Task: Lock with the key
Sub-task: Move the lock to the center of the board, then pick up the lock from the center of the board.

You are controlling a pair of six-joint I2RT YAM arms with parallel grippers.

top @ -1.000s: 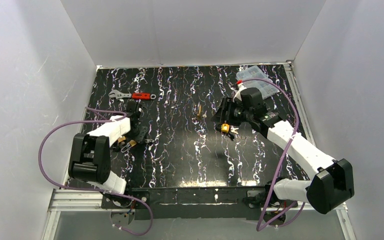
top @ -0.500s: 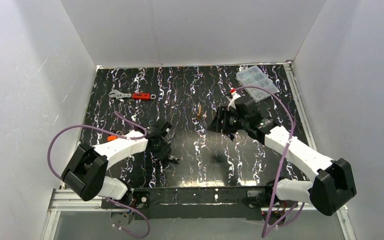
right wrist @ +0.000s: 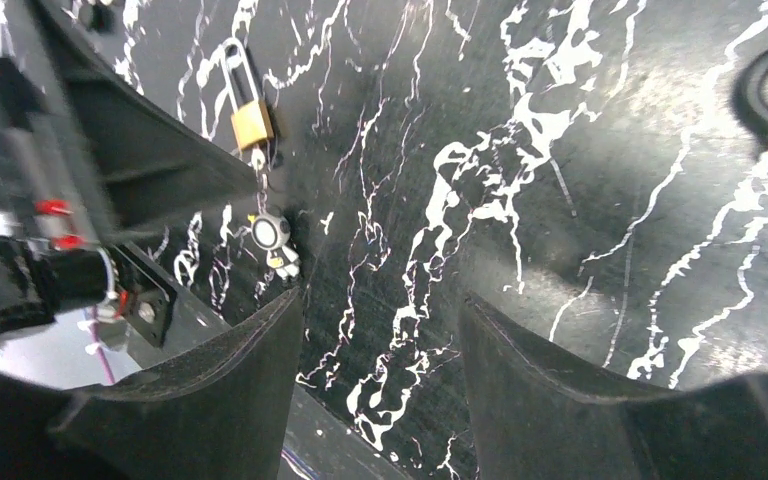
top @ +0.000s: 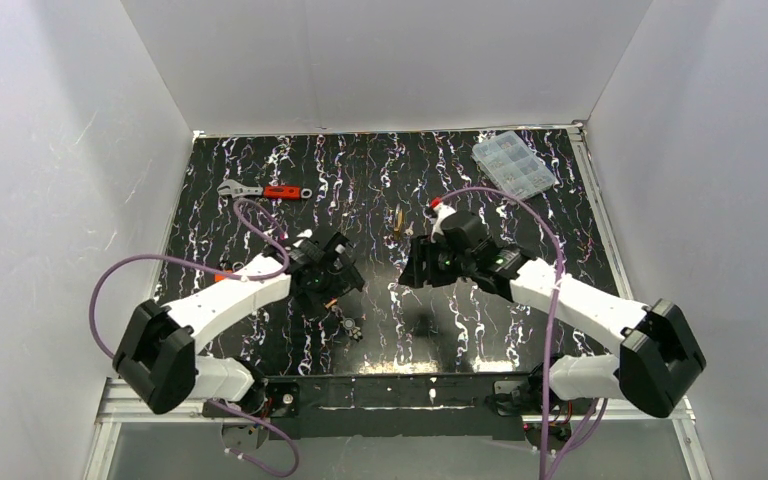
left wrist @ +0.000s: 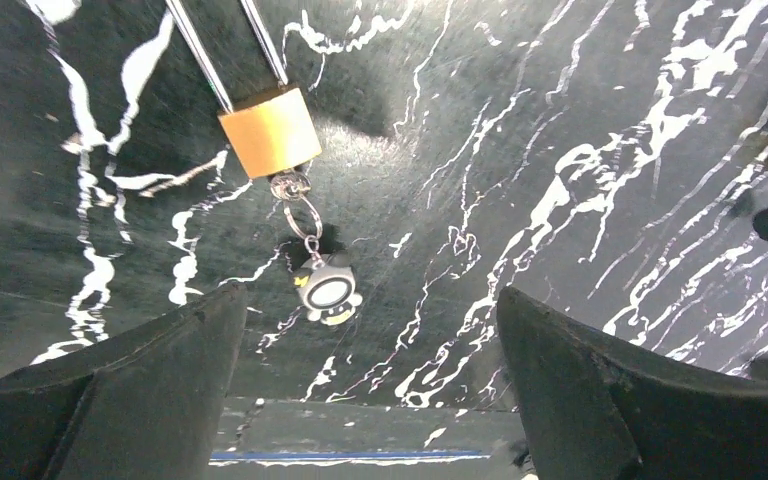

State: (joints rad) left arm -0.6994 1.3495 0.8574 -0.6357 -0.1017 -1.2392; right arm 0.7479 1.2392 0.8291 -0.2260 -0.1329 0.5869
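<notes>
Both the left end effector (left wrist: 370, 330) and right end effector (right wrist: 380, 335) are spread, empty. The lock (left wrist: 271, 131) lies on the surface (left wrist: 560, 150) by the left one, the key (left wrist: 289, 186) in its bottom. It looks hard and slippery; its brass sides seem best to pinch.

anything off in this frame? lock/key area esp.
Nothing spilled or broken. One thing: the padlock lies flat on the table with the key apparently in its keyhole and a round charm trailing off it. Nothing grips either one; the left gripper hangs open over them.
</notes>
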